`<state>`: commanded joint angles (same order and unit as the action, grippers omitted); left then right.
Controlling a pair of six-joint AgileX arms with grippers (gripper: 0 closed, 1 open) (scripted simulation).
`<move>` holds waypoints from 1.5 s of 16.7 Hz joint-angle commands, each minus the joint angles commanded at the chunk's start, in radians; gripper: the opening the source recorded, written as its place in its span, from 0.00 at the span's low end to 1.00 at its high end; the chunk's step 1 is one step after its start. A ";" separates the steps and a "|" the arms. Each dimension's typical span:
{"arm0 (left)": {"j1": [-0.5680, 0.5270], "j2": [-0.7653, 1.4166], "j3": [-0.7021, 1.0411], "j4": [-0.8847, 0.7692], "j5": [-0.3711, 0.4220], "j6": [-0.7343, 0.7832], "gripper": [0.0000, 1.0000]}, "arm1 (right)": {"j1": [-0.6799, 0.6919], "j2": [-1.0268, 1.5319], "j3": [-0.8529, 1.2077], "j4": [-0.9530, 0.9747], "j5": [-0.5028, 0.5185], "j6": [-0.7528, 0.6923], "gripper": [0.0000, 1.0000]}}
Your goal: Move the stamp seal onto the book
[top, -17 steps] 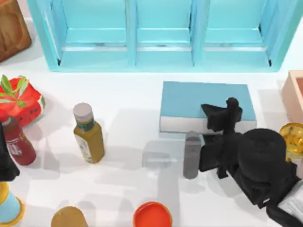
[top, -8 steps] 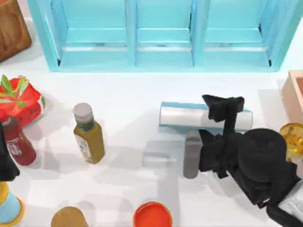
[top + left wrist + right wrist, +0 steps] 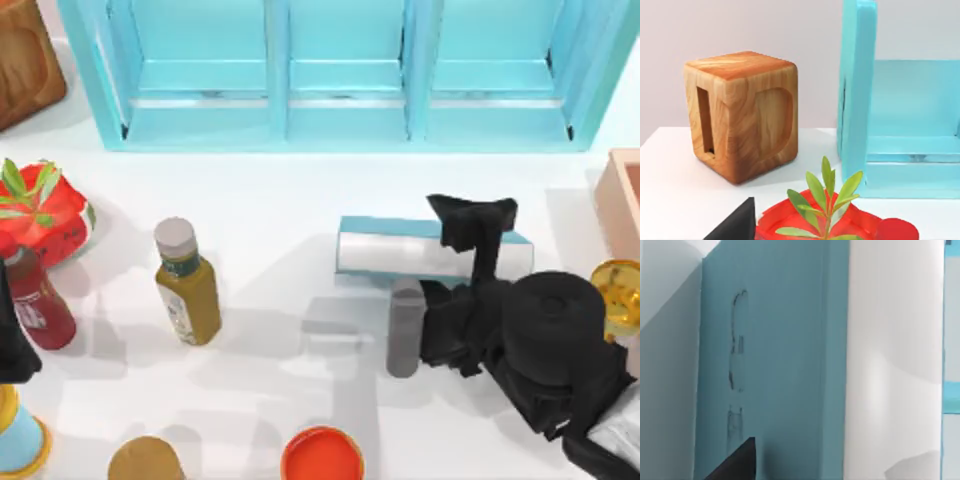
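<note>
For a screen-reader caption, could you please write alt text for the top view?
The right gripper is at the teal book, which is tipped up so its white page edges face the camera, before a light blue shelf unit. An olive-yellow bottle and a red sauce bottle stand at the table's left, where the left arm is parked.

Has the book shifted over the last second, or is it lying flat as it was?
Yes. The book has tipped up onto its edge, white pages facing the camera, its far edge now farther from the shelf unit. The right gripper is at it.
</note>
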<state>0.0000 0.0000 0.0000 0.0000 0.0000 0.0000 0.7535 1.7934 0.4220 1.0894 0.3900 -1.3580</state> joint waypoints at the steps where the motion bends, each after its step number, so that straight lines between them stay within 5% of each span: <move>1: 0.000 0.000 0.000 0.000 0.000 0.000 1.00 | 0.010 -0.009 -0.002 0.001 0.006 0.004 1.00; 6: 0.000 0.000 0.000 0.000 0.000 0.000 1.00 | 0.144 -0.136 -0.028 -0.037 0.119 0.069 1.00; 16: 0.000 0.000 0.000 0.000 0.000 0.000 1.00 | 0.581 -0.394 -0.212 -0.315 0.536 0.269 1.00; 25: 0.000 0.000 0.000 0.000 0.000 0.000 1.00 | 0.591 -0.408 -0.211 -0.378 0.560 0.307 1.00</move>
<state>0.0000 0.0000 0.0000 0.0000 0.0000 0.0000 1.3444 1.3857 0.2110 0.7114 0.9501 -1.0514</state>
